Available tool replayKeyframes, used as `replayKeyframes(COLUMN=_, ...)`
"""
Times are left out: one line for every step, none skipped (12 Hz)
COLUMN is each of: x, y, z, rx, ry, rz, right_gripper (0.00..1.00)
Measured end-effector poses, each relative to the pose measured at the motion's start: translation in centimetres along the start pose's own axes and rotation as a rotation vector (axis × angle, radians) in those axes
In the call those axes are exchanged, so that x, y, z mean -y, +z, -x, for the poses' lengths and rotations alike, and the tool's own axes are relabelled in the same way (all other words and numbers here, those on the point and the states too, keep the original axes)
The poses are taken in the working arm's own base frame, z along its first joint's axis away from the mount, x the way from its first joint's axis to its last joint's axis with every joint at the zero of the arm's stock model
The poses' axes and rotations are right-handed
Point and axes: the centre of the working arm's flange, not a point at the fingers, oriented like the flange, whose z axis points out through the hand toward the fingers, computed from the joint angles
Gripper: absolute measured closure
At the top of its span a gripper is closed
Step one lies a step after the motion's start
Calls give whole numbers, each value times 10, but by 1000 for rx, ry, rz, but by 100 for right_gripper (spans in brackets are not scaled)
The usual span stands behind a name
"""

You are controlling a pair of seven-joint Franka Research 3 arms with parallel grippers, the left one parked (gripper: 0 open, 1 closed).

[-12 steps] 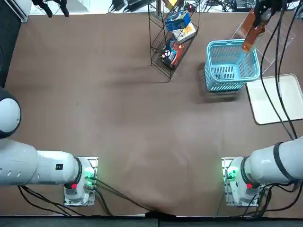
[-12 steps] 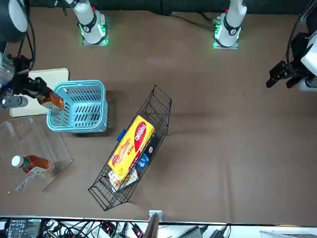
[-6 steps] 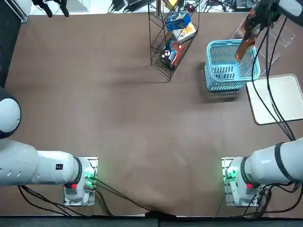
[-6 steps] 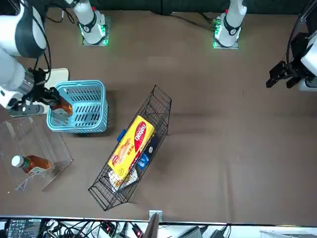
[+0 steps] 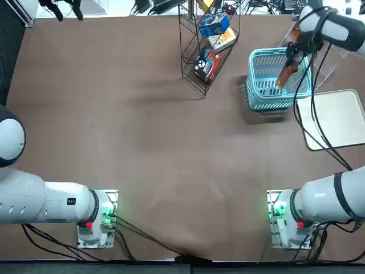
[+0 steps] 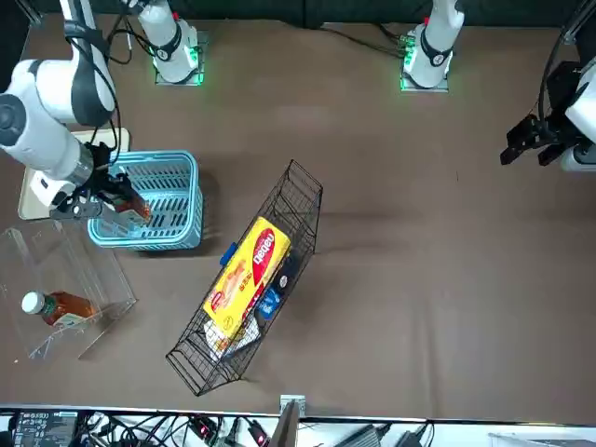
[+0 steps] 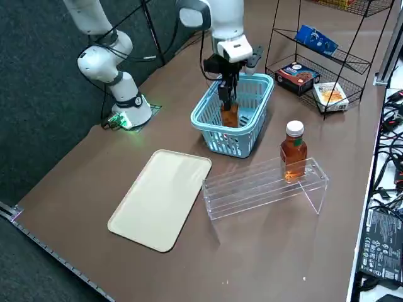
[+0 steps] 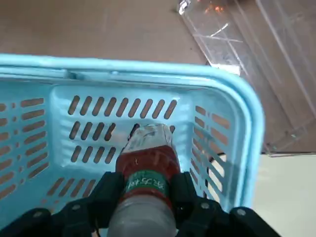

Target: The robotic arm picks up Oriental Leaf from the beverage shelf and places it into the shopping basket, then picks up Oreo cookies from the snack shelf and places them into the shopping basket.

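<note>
Step 1 nearly done: Oriental Leaf bottle [image 8: 146, 168] is down inside the shopping basket [image 5: 254, 85] at upper right of the top view, not released yet. Right gripper [image 8: 143, 195] fingers [image 8: 107, 190] are clamped on the bottle near its cap end. Left: let go, then fetch the Oreo cookies [image 7: 297, 74] from the snack shelf [image 7: 327, 50], upper right in the side view.

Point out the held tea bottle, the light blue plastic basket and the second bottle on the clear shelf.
Amber tea bottle in right gripper [image 8: 146, 163]: right wrist view, red neck label.
Light blue slotted plastic basket [image 7: 200, 124]: right side view, near rim.
Amber white-capped bottle on clear acrylic shelf [image 7: 293, 153]: right side view, body.
</note>
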Motion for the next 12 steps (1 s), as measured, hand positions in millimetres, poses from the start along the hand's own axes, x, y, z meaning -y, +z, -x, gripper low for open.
replayKeyframes(x=1, y=11, z=3, rx=-5, ry=2, rz=0, right_gripper=44)
replayKeyframes(x=2, y=20, z=4, rx=-6, ry=2, rz=-1, right_gripper=44)
replayKeyframes(x=2, y=27, z=5, rx=-5, ry=2, rz=-2, right_gripper=44)
replayKeyframes(x=2, y=32, z=5, rx=-5, ry=1, rz=-2, right_gripper=44)
replayKeyframes(x=3, y=35, z=5, rx=-4, ry=1, rz=-2, right_gripper=44)
replayKeyframes(x=3, y=40, z=3, rx=0, ry=1, rz=-3, right_gripper=44)
replayKeyframes(x=3, y=44, z=2, rx=3, ry=1, rz=-3, right_gripper=44)
replayKeyframes(x=3, y=47, z=2, rx=6, ry=2, rz=-4, right_gripper=44)
replayKeyframes(x=3, y=50, z=1, rx=8, ry=8, rz=-4, right_gripper=44)
replayKeyframes(x=3, y=52, z=1, rx=10, ry=20, rz=-5, right_gripper=44)
replayKeyframes(x=3, y=53, z=0, rx=12, ry=28, rz=-5, right_gripper=41)
replayKeyframes(x=3, y=53, z=0, rx=10, ry=33, rz=-5, right_gripper=33)
